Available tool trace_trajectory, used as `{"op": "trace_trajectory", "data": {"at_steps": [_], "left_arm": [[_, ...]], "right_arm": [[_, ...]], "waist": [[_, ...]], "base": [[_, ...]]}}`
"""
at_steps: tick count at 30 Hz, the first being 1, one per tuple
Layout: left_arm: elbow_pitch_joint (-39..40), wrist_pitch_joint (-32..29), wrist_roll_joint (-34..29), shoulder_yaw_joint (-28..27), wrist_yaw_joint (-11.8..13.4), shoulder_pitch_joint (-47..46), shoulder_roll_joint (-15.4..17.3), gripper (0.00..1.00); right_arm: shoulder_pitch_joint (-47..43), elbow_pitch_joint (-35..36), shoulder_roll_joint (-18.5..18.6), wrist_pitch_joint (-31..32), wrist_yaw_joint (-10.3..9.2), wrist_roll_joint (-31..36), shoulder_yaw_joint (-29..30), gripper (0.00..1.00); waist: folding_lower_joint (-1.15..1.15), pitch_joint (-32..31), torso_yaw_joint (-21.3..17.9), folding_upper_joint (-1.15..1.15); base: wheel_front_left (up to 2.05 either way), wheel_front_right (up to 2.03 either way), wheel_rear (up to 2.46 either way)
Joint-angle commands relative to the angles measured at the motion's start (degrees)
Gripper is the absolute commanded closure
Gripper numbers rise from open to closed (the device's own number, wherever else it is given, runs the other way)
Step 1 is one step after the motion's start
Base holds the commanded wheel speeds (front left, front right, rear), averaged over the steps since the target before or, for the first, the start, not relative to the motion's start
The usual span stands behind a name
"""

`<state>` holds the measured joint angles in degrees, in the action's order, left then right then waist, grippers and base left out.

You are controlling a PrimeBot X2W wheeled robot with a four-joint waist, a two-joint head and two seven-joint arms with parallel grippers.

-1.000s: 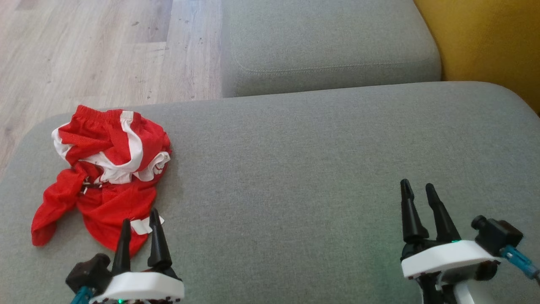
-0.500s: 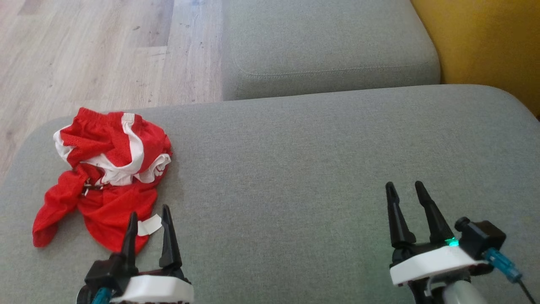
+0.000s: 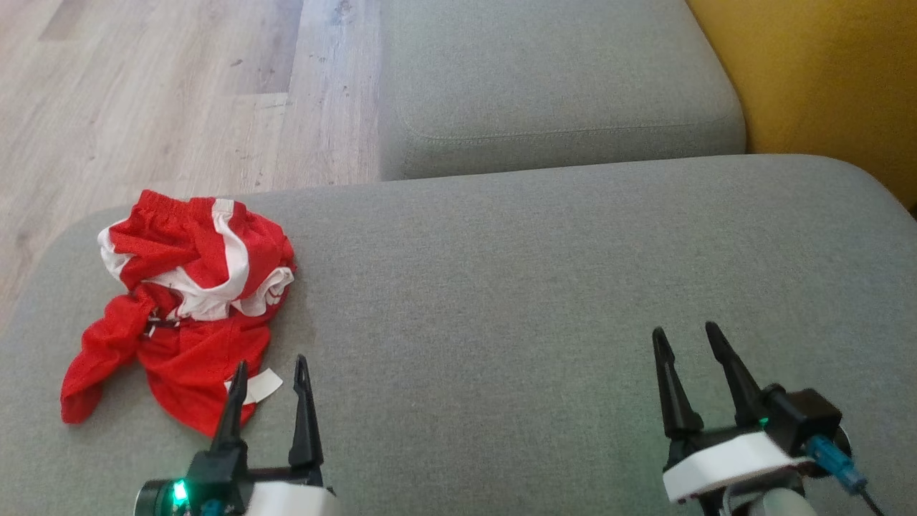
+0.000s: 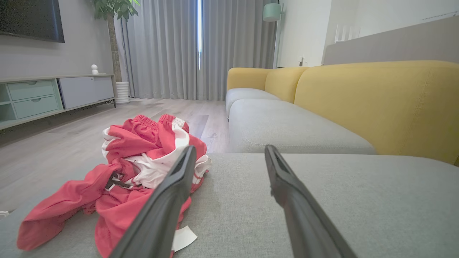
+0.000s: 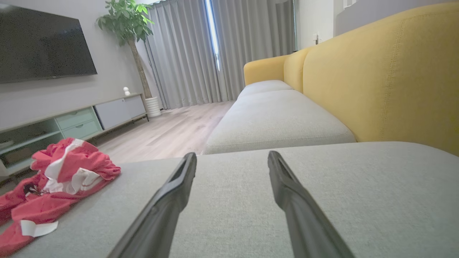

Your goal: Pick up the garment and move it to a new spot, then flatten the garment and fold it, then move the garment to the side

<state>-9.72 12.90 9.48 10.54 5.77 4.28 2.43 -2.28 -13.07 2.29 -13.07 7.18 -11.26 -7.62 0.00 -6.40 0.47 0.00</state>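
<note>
Head view: my left gripper (image 3: 271, 362) is wide open w/ nothing btwn the fingers, over the grey seat cushion (image 3: 501, 301). Its left fingertip overlaps the near edge of the red-and-white shorts (image 3: 186, 247), right by their white tag (image 3: 263, 387). My right gripper (image 3: 684, 330) is also wide open & empty, well apart to the right. I see the shorts crumpled at the cushion's left end, wood floor (image 3: 143, 107) beyond.

Yellow-backed grey sofa (image 4: 376, 100), pale wood floor (image 3: 143, 93), grey curtains (image 4: 165, 46), dark television (image 5: 39, 46), potted plant (image 5: 125, 21).
</note>
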Motion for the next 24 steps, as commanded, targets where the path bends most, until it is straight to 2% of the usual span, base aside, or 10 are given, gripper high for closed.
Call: {"op": "trace_trajectory", "data": {"at_steps": [1,7,24], "left_arm": [[1.3,1.1,-2.1,-1.4,0.7,-1.3,0.4,0.00],[0.7,2.1,-5.5,-1.4,1.1,-1.0,0.4,0.00],[-0.5,2.1,-5.5,-2.5,-0.1,-1.1,0.4,0.00]], "right_arm": [[1.4,0.9,0.6,-0.9,0.30,2.1,-0.9,0.00],[1.5,-0.9,0.6,-1.9,0.31,5.4,-0.3,0.00],[1.5,-2.9,0.6,-1.9,0.31,5.3,-0.2,0.00]], "waist": [[0.00,-0.2,0.0,0.00],[0.00,-0.5,0.0,0.00],[0.00,-0.3,0.4,0.00]], "base": [[0.00,0.00,0.00],[0.00,0.00,0.00],[0.00,0.00,0.00]]}}
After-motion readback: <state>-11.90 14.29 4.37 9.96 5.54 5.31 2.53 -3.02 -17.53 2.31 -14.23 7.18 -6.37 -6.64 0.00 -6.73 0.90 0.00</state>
